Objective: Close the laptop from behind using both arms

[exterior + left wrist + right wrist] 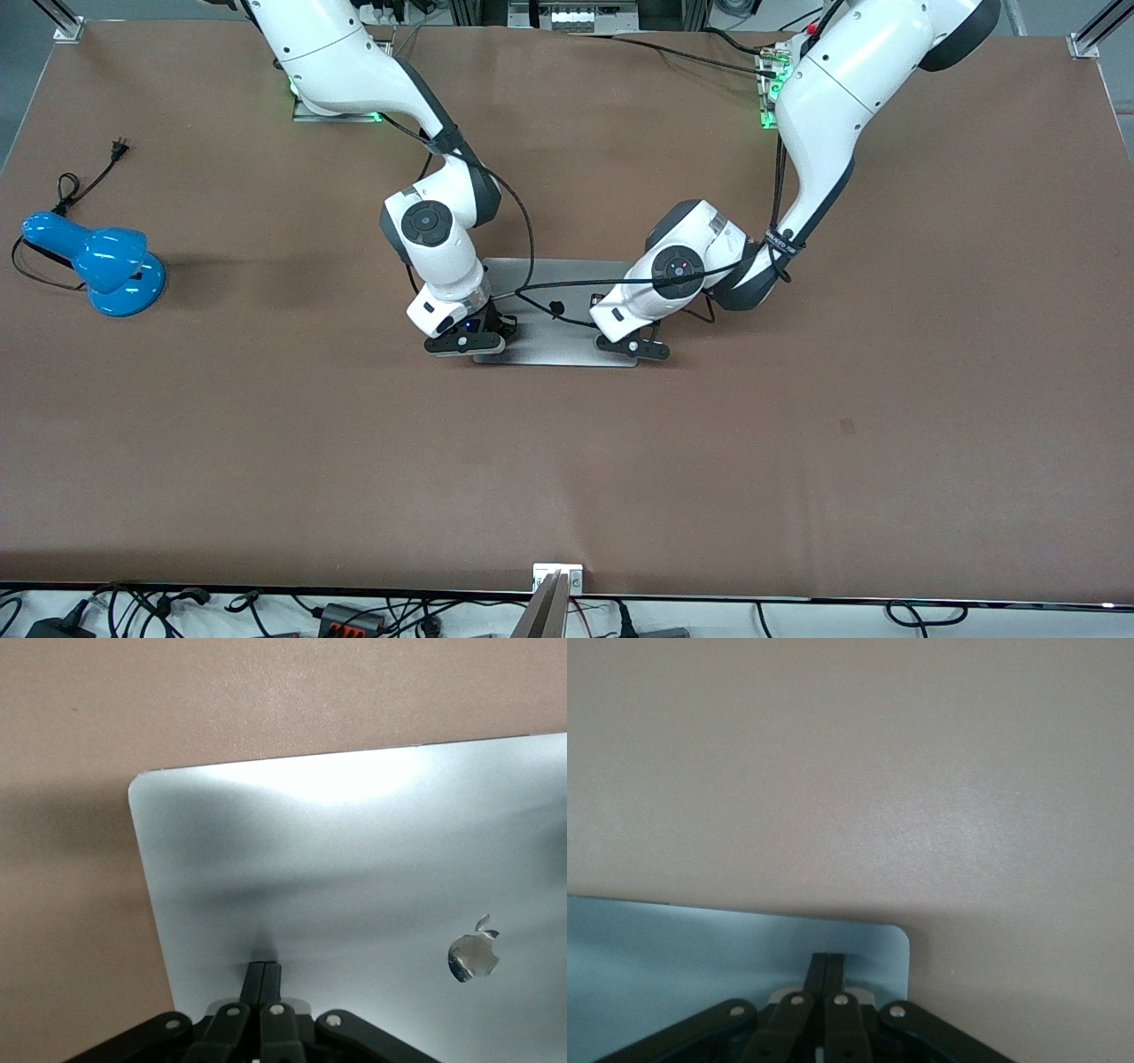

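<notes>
Two grippers: both pinched tight with nothing between the fingers, pressed onto the lid of the laptop (567,306), the right near one of the lid's corners on the edge nearest the front camera, the left about midway along a short edge.
Right gripper (463,344): fingertips (827,964) together, touching the lid just inside a rounded corner, toward the right arm's end of the bench (266,461).
Left gripper (632,348): fingertips (263,972) together, touching the lid close to its short edge, toward the left arm's end.
Laptop: closed flat in the middle of the bench, well apart from all its edges; long axis runs along the bench's length, from one arm's end toward the other; lid faces up.
Laptop surface: smooth silver-grey metal, thin slab, rounded corners, soft glare; small apple logo (473,953) on the lid.
Bench: matte brown, finely grained.
Lamp (96,260): glossy blue desk lamp with round base and black cord, near the right arm's end of the bench.
</notes>
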Robot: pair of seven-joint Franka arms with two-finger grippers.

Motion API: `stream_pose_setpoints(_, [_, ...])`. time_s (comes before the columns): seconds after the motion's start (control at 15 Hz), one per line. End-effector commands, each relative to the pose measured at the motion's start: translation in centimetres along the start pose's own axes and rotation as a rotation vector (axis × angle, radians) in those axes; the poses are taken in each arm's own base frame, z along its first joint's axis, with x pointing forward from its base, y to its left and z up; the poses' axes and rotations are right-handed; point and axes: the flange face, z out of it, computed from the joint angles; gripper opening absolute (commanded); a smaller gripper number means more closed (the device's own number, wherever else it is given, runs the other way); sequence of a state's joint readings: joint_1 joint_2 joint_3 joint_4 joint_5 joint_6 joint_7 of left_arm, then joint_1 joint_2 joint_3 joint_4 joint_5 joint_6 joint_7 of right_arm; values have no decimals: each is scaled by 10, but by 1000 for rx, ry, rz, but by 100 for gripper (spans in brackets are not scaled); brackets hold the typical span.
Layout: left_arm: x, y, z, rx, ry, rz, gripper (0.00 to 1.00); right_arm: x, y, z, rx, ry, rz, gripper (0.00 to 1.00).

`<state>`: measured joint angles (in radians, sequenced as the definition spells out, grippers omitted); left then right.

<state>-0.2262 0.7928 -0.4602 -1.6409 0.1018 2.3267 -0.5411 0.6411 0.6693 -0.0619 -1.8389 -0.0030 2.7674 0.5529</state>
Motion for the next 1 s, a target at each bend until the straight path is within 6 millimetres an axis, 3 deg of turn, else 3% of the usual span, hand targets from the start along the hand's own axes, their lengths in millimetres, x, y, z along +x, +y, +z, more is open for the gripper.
stream_pose_setpoints(0.0, [5,4,4,23,26,3,0,-4,-8,10,0,1,-14,0])
stream_pose_setpoints(0.27, [9,3,1,15,55,5,0,-3,-8,9,1,2,-15,0])
stream_pose_setpoints(0.6, [13,-5,-30,29,61,-34,0,2,-4,2,-12,-15,-18,0])
stream_pose_setpoints(0.8, [13,-12,-59,54,59,-60,0,21,-14,-32,-56,-87,-18,0])
stream_pose_setpoints(0.93, [9,-17,-78,72,54,-63,0,34,-20,-69,-88,-142,-17,0])
